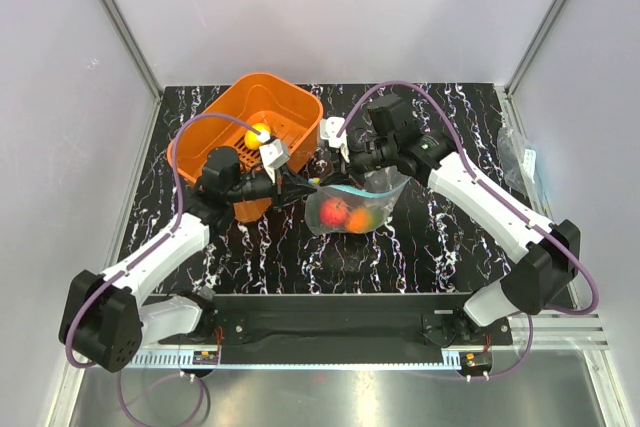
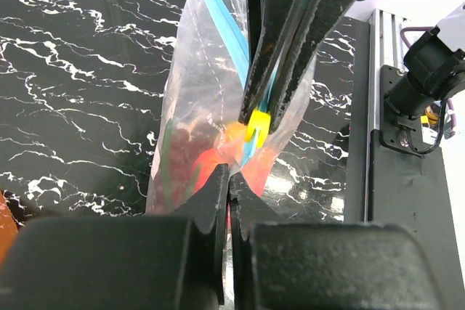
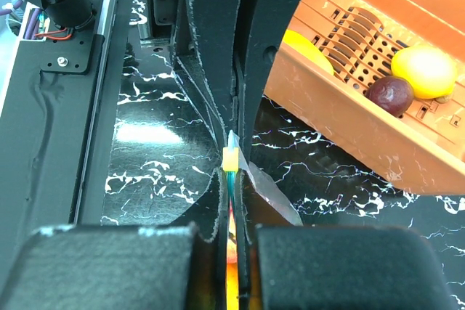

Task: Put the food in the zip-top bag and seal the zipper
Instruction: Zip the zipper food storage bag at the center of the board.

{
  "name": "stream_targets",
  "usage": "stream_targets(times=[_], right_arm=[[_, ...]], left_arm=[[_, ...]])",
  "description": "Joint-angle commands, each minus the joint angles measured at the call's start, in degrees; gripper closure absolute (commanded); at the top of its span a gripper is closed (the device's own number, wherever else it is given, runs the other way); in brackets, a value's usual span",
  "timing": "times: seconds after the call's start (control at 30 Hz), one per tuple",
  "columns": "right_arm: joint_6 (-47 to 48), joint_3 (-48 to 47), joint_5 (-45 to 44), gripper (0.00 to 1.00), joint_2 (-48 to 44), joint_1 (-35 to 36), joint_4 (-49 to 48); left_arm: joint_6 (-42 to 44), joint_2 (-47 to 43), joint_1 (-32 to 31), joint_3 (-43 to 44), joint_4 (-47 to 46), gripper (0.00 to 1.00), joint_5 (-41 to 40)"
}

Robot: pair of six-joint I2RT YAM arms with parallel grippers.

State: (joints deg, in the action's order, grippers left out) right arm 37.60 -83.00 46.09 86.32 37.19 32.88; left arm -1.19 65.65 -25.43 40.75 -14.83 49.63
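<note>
— Hands first: how do they stand?

— Both are closed. The left hand has its two black fingers pressed together on the mouth edge of the clear, crinkly, soft plastic zip-top bag. The right hand meets it almost tip to tip from the opposite side. It is clamped on the zipper, the narrow light teal-blue press-seal strip along that mouth.

— Anything at the pinch itself?

— A small yellow plastic tab sits on the strip, right at the right hand's fingertips. I cannot tell whether the strip is pressed shut along its whole length.

— And the bag's body?

— It hangs below both hands, spreading mostly to the right hand's side, over the black, white-veined table. Whether its bottom rests on the table, I cannot tell.

— Which food is inside?

— A round red toy apple and an orange-green toy mango, side by side just under the two hands. A thin green toy chive bunch shows against the bag's wall, beyond the left hand's fingertips.

— And outside it?

— An orange slotted plastic basket stands just beside the left hand, on its outer side. In it lie a yellow toy lemon and a dark purple round toy grape, touching each other.
</note>
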Motion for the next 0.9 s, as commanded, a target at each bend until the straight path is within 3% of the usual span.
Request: stream_targets(times=[0.0,0.03,0.2,0.43,0.63,0.7,0.73,0.87], right_arm=[[-0.34,-2.78,0.67,0.97,-0.28,0.95,-0.98],[-0.95,-2.78,0.59,0.86,-0.19,0.95,-1.15],[-1.22,-2.60,1.46,0.70,-0.28,0.95,-1.94],[-1.74,-3.13,1.55,0.66,0.25,1.04,-2.83],[-1.75,-3.39,1.29,0.75,0.51,1.22,-3.00],[-1.75,-3.31,1.20,0.81,0.60,1.22,-2.91],[-1.75,-3.13,1.11,0.90,0.43,1.22,-2.91],[-0.87,-2.25,-0.20,0.99,-0.10,1.22,-2.74]], left_arm=[[-0.30,0.62,0.29,3.54,-3.80,1.00,2.75],[-0.48,0.62,0.21,3.63,-3.80,1.00,2.93],[-0.30,0.18,0.29,3.28,-3.80,1.00,2.76],[0.40,-0.26,0.29,3.37,-2.75,1.00,2.67],[0.40,-0.43,0.21,3.54,-2.57,1.00,2.40],[0.58,-0.43,0.29,3.72,-2.13,1.00,2.40],[0.66,-0.52,0.21,3.81,-1.96,1.00,2.41],[0.58,-1.40,0.29,2.85,-2.22,1.00,1.79]])
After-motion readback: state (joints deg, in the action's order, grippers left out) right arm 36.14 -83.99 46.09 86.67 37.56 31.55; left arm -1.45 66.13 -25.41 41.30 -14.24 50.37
